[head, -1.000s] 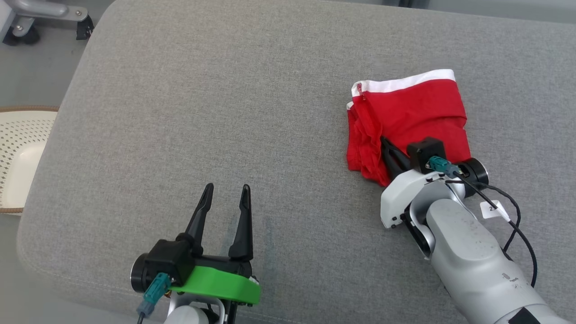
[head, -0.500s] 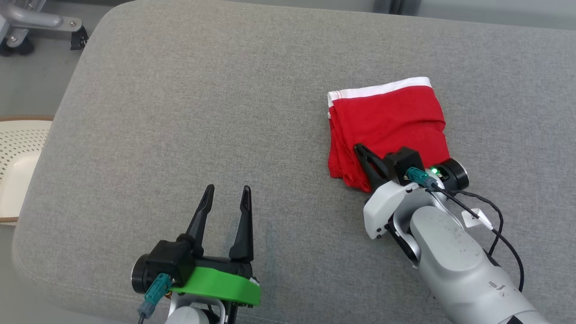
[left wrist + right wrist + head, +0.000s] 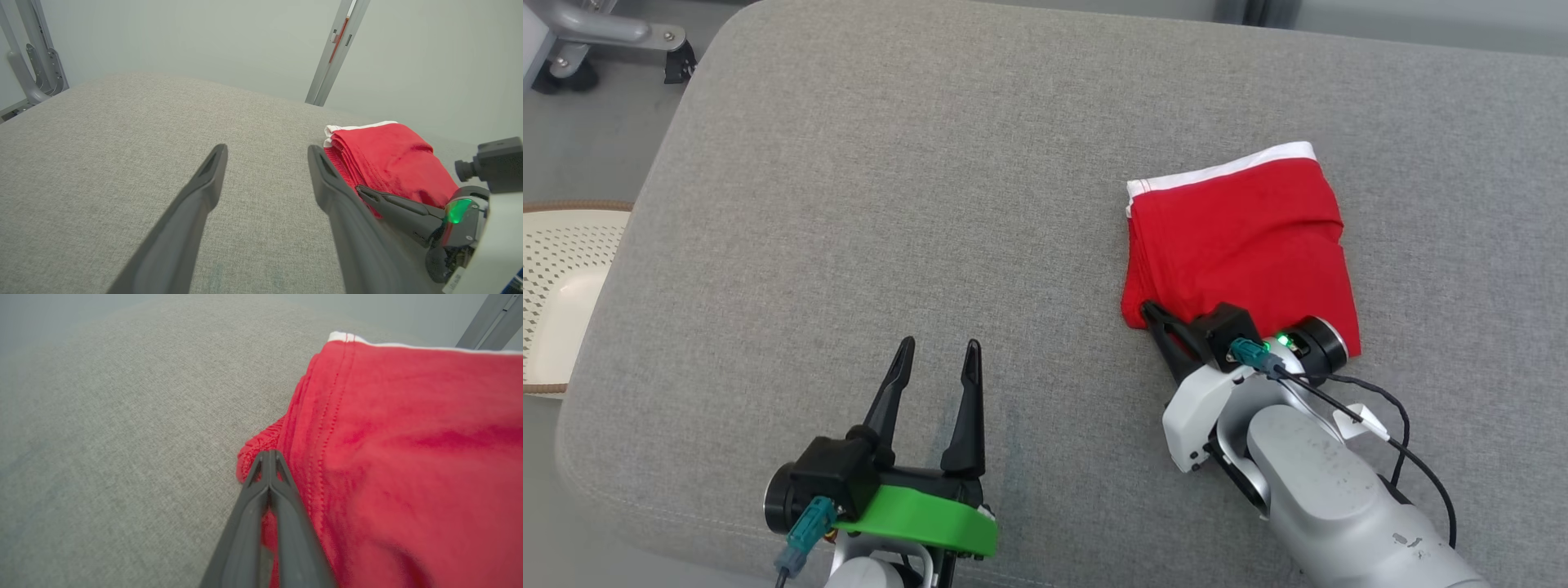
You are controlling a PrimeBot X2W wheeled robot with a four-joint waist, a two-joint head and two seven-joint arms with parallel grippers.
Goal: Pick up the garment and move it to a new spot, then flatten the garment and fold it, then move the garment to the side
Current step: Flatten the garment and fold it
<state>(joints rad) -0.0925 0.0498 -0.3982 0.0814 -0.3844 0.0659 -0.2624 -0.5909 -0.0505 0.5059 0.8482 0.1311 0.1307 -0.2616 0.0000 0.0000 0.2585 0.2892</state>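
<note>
Grey cushion (image 3: 890, 163) carries folded red shorts (image 3: 1241, 237) right of centre, white waistband (image 3: 1225, 167) at far edge. R gripper (image 3: 1150, 309) clenched at near-left corner; can't tell if cloth's pinched. L gripper (image 3: 939, 347) spread wide, well apart.

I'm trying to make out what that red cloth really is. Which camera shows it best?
The head view: the whole folded red garment lies in it, white band along its far edge. The left wrist view catches it side-on, layered edges showing; the right wrist view has it close, blurred and cropped.
</note>
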